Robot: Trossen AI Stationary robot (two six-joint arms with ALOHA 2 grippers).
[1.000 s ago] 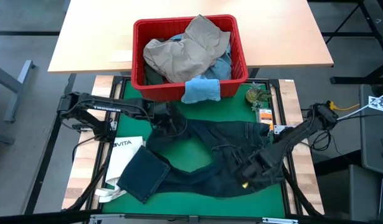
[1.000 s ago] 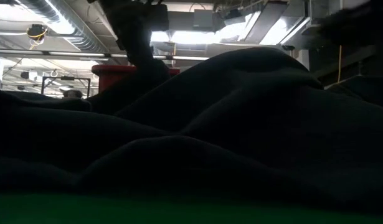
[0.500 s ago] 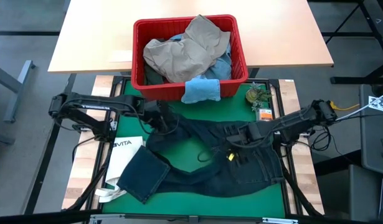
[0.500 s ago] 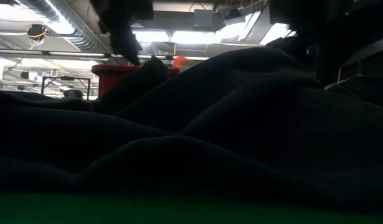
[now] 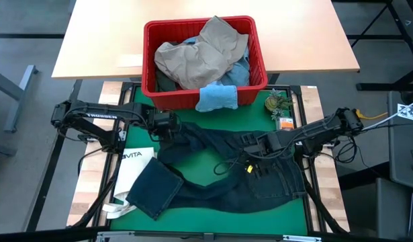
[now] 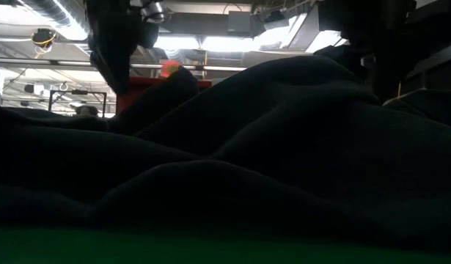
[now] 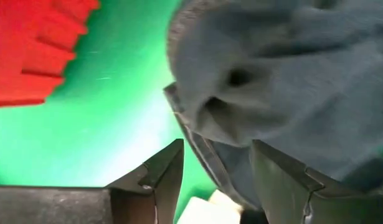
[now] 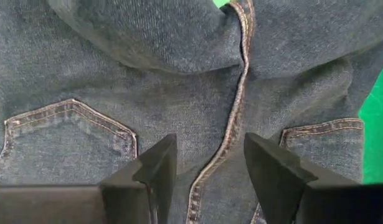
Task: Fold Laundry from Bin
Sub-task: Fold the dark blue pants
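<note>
The dark navy jeans (image 5: pixel 226 168) lie spread on the green mat (image 5: pixel 213 165), seat and back pockets up; they fill the low view (image 6: pixel 247 169). My left gripper (image 5: pixel 170 128) is open at the jeans' far left end, and a hem edge (image 7: pixel 203 149) lies between its fingers (image 7: pixel 219 180). My right gripper (image 5: pixel 253 148) is open over the seat, with the centre seam (image 8: pixel 231 137) between its fingers (image 8: pixel 210 168). The red bin (image 5: pixel 149 60) holds khaki trousers (image 5: pixel 199 57) and other laundry. A small light blue cloth (image 5: pixel 216 97) hangs over its near rim.
A white VITA tote bag (image 5: pixel 135 168) lies at the mat's near left, partly under a jeans leg (image 5: pixel 156 191). A small green object (image 5: pixel 277 102) and an orange one (image 5: pixel 285 124) sit at the far right. The bin stands on a wooden table (image 5: pixel 99 40).
My left gripper has drawn back toward the table's left edge and is now at the jeans' far left end. My right gripper has gone from the near right part of the jeans toward the far edge and the left, and now stays over the seat.
</note>
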